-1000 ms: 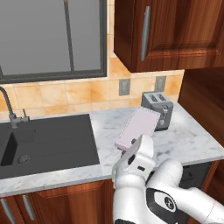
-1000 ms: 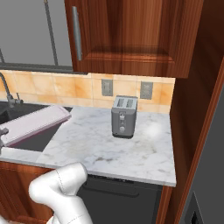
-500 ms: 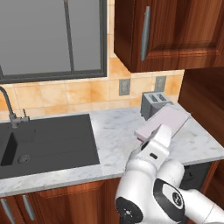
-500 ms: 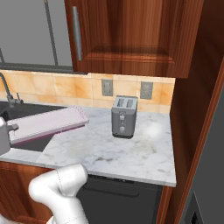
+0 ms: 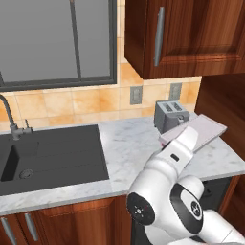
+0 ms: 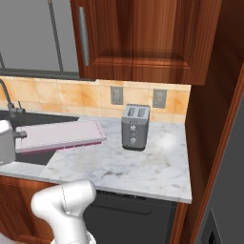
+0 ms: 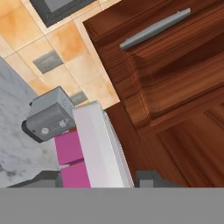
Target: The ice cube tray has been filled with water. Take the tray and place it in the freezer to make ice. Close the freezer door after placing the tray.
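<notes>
One ice cube tray [image 5: 194, 134] held in the tool [image 7: 98, 178]; one toaster [image 6: 134, 127] just beyond it; two wall outlets [image 6: 116, 96]; one sink [image 5: 48, 155]; one faucet [image 5: 12, 122].

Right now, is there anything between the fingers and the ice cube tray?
No. The fingers are already closed on the ice cube tray, which is held above the counter just left of the toaster. Only part of the fridge-freezer can be seen from here.
</notes>
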